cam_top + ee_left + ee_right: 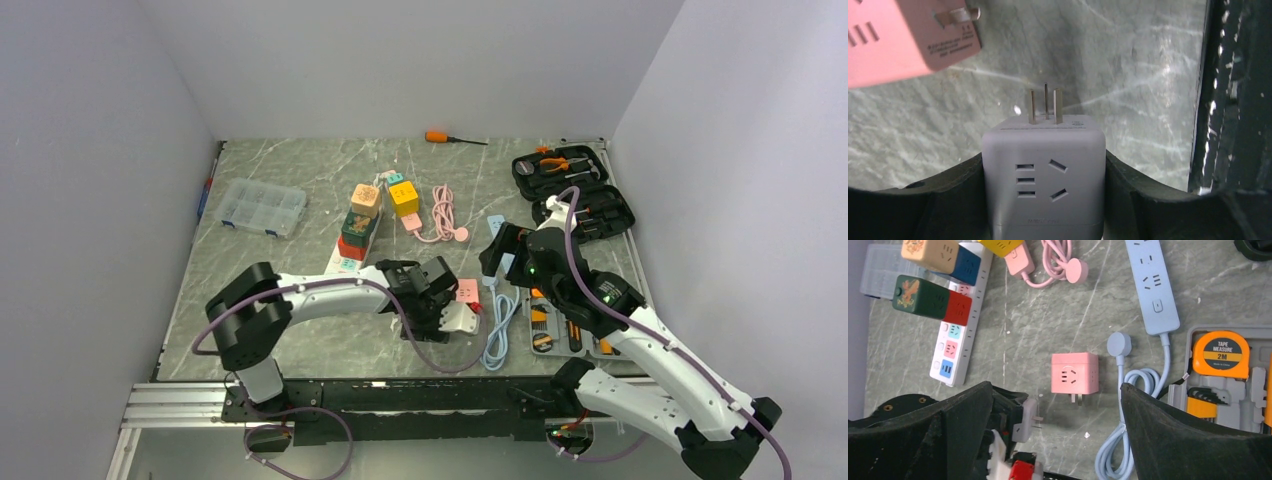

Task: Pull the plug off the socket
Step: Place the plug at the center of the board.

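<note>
A pale grey cube plug (1044, 180) sits clamped between my left gripper's (1044, 200) black fingers (938, 200), which press on both its sides. Its three metal prongs (1045, 105) stick out bare over the marble table. The pink cube socket (908, 40) lies apart from those prongs on the table (467, 290), its own pins showing. From above, the left gripper (455, 318) holds the plug (462, 318) just in front of the pink socket. My right gripper (1055, 387) hovers high over the pink socket (1074, 373), open and holding nothing.
A white power strip (960, 335) carrying coloured cube adapters lies to the left. A blue power strip (1153, 285) with coiled cable (497, 335) lies right of the socket. Open tool cases (575, 190), a tape measure (1223, 354), a clear box (262, 207) and an orange screwdriver (445, 137) stand around.
</note>
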